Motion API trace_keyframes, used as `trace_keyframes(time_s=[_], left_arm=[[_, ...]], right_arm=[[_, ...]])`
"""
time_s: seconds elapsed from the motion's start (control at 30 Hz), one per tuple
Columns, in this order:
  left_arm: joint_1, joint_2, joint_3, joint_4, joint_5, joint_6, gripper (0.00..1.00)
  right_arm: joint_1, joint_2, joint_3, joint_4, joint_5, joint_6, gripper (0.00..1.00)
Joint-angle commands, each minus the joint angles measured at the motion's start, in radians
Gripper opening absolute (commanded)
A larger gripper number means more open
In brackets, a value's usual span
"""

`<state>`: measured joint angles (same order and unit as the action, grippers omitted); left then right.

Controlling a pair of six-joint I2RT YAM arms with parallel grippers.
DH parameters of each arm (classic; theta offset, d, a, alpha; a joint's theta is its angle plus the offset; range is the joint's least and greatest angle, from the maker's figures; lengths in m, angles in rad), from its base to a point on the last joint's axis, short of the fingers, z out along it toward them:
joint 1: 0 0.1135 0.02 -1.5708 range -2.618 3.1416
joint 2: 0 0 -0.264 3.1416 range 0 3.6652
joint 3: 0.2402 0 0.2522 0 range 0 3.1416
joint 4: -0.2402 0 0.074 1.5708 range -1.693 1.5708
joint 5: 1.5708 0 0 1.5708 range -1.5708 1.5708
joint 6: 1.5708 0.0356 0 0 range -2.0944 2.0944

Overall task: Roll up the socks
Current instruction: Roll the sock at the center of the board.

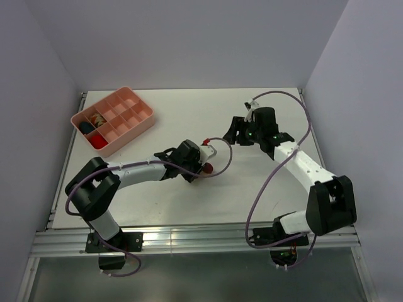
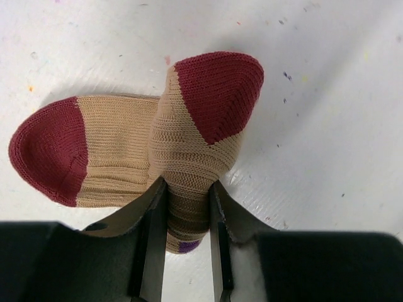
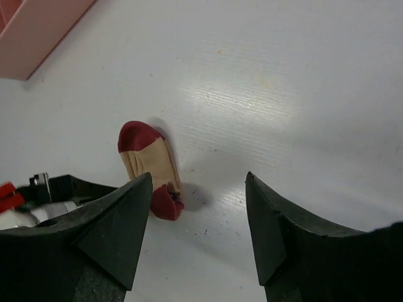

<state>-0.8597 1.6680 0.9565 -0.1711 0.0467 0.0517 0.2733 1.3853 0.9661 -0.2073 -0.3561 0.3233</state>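
The tan sock with dark red toe and heel (image 2: 119, 151) lies folded on the white table, one red end at the left and the other raised at the top. My left gripper (image 2: 187, 217) is shut on its tan middle fold. In the top view the left gripper (image 1: 200, 165) sits mid-table with the sock (image 1: 207, 168) at its tip. My right gripper (image 1: 236, 133) is open and empty, off to the back right of the sock. It sees the sock (image 3: 148, 162) past its left finger (image 3: 119, 233). A small brown-tan item (image 1: 97, 117) in the tray could be the argyle sock; too small to tell.
A pink compartment tray (image 1: 129, 110) stands at the back left, holding a dark bundle (image 1: 85, 128) and a red bundle (image 1: 97, 140) in its left cells. Its corner also shows in the right wrist view (image 3: 38, 31). Walls enclose the table at the left, back and right.
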Motion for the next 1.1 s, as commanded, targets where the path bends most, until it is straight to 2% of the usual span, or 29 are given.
trace_keyframes(time_s=[0.0, 0.13, 0.27, 0.47, 0.67, 0.77, 1.07], left_arm=[[0.028, 0.045, 0.028, -0.067, 0.061, -0.157, 0.01], [0.045, 0.049, -0.013, -0.016, 0.061, -0.265, 0.01], [0.053, 0.012, -0.071, 0.019, -0.005, -0.389, 0.01], [0.056, -0.060, -0.179, 0.070, -0.087, -0.532, 0.01], [0.097, -0.103, -0.285, 0.162, -0.032, -0.613, 0.01], [0.140, -0.128, -0.346, 0.261, 0.033, -0.650, 0.01], [0.275, -0.140, -0.415, 0.331, 0.198, -0.678, 0.01]], right_arm=[[0.004, -0.089, -0.090, 0.192, 0.092, 0.124, 0.68], [0.006, -0.160, -0.219, 0.272, 0.126, 0.209, 0.68], [0.027, -0.222, -0.311, 0.335, 0.153, 0.263, 0.68], [0.116, -0.250, -0.423, 0.430, 0.181, 0.353, 0.68], [0.220, -0.206, -0.452, 0.500, 0.215, 0.413, 0.67], [0.254, -0.161, -0.426, 0.513, 0.194, 0.421, 0.66], [0.337, -0.029, -0.365, 0.526, 0.174, 0.459, 0.65]])
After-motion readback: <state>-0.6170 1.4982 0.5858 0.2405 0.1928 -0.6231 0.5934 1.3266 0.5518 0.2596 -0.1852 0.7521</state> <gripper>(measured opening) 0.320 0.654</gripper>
